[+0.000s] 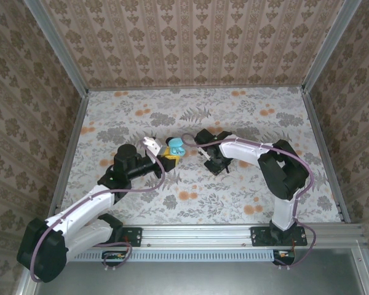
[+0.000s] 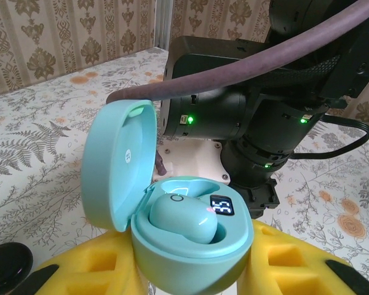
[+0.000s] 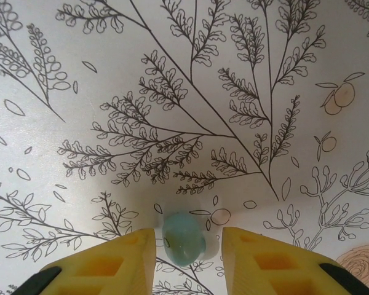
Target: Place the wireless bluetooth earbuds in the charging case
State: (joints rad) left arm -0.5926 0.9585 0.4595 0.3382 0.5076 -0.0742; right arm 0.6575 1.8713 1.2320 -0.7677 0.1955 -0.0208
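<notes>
My left gripper (image 2: 190, 273) is shut on the charging case (image 2: 194, 249), a light turquoise clamshell held between yellow fingers (image 2: 292, 258). Its lid (image 2: 120, 157) stands open to the left. One turquoise earbud (image 2: 184, 218) sits in the case beside a small lit display (image 2: 222, 206). From above, the case (image 1: 175, 146) is at mid-table. A second turquoise earbud (image 3: 183, 238) lies on the flowered tablecloth. My right gripper (image 3: 189, 236) is low over it, open, with a yellow finger on each side. The left finger is close to the earbud and a gap shows on the right.
My right arm's black wrist (image 2: 246, 110) is close behind the open case. The two grippers (image 1: 214, 163) are a short way apart at mid-table. Papered walls on a metal frame (image 1: 74, 132) enclose the table on three sides.
</notes>
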